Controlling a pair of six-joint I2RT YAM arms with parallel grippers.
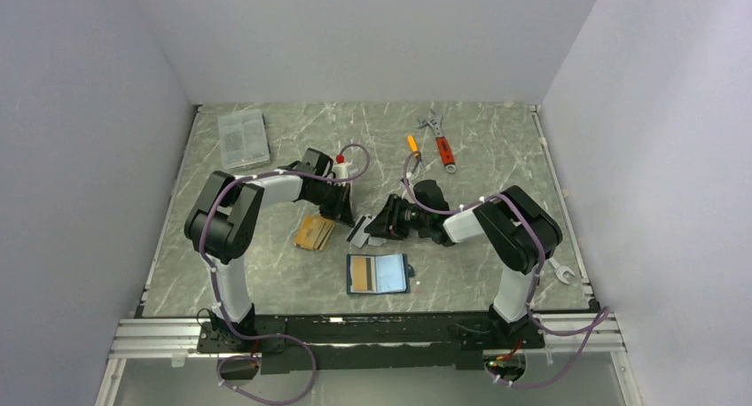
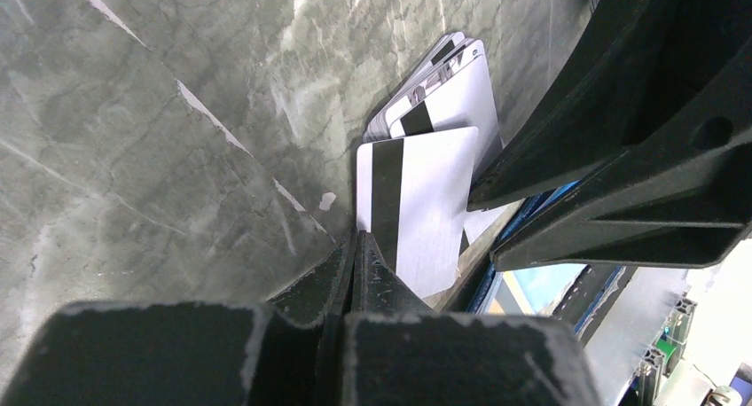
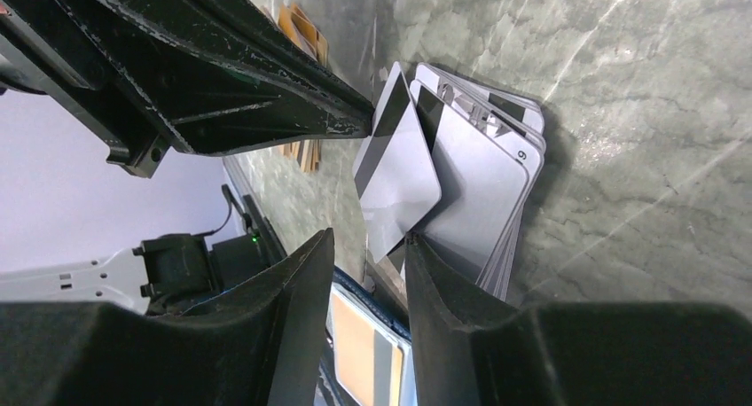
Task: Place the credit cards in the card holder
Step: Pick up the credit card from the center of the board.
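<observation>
- Plainly, the left gripper (image 2: 356, 243) is pinching shut on one corner of a striped card (image 2: 430, 202), a white one with a black magnetic band, and is holding it tilted up off the table (image 2: 133, 158).
- The right gripper (image 3: 371, 239) is standing half open at the card's opposite end, with that edge sitting in the gap between its fingers. It is not clamping anything that I can see.
- Just under the lifted card, a fanned stack (image 2: 457, 96) of more white cards is lying flat on the table between the two grippers.
- A small pile of orange cards (image 1: 315, 233) is sitting just left of the stack, near the left arm.
- The holder (image 1: 379, 273) is lying open and flat nearer the arm bases, close to the stack but apart from it. What looks like an orange card is showing in its left pocket.
- As I am judging it, a card is light, stiff and slick, so it is likely to swivel in a corner pinch. A hold across the middle of a short edge, well onto the flat faces, is looking safer.
- Being so thin, a card is awkward to pick off a flat surface, so taking it while raised is looking sensible.
- The holder is looking soft and light, so it may slide when a card is pushed into a pocket, and the free gripper may need to pin it.
</observation>
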